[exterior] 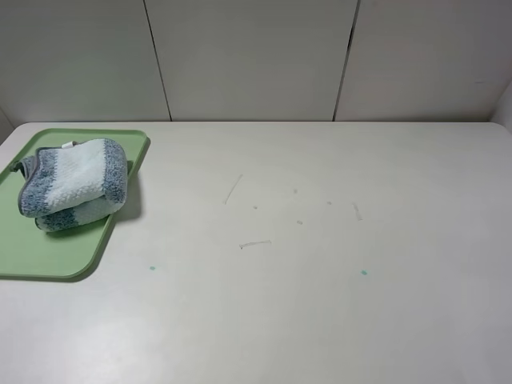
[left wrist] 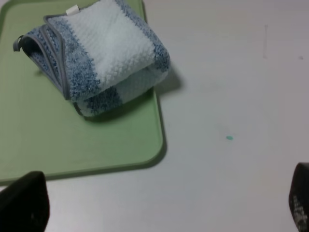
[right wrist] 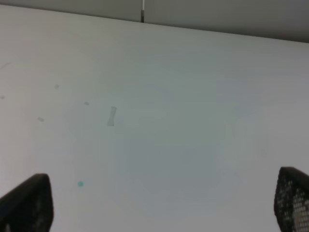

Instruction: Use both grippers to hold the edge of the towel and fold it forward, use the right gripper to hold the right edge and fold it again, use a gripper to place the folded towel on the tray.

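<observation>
Towel [exterior: 76, 184] is lying folded on the tray [exterior: 56, 256], at the desk's [exterior: 320, 280] left side. I am holding my left end effector [left wrist: 159, 205] and right end effector [right wrist: 159, 203] released, grasping nothing. Placing looks finished; nothing more seems called for.

A scuffed white table [exterior: 320, 304] fronts pale wall panels [exterior: 248, 56].
</observation>
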